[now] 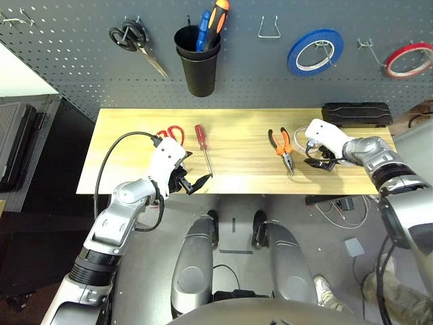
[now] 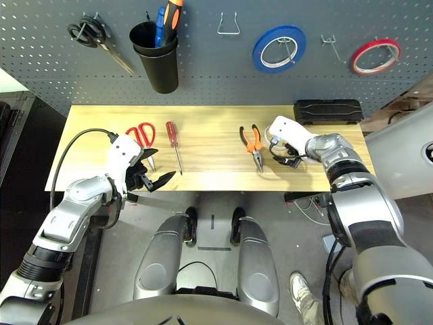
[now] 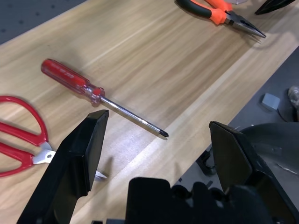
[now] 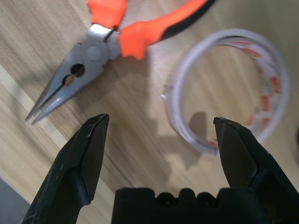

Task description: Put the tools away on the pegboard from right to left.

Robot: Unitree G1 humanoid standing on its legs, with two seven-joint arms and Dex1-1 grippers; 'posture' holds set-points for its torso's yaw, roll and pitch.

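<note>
On the wooden table (image 1: 237, 169), in front of the pegboard (image 1: 270, 74), lie the red-handled scissors (image 1: 170, 133), the red-handled screwdriver (image 1: 201, 139) and the orange-and-black pliers (image 1: 284, 145). The cream-white tape roll (image 4: 187, 79) lies flat just right of the pliers, mostly covered by my right hand in the head views. My right gripper (image 4: 161, 120) hovers open over the near side of the roll, one finger beside the pliers' nose. My left gripper (image 1: 195, 181) stands open and empty at the table's front edge, near the screwdriver's tip (image 3: 161, 133).
On the pegboard hang black-handled scissors (image 1: 132, 37), a black cup (image 1: 197, 68) holding screwdrivers, an empty wire hook (image 1: 269, 28), a blue tape roll (image 1: 314, 52) and a red tape roll (image 1: 409, 59). A black case (image 1: 356, 112) lies at the table's back right.
</note>
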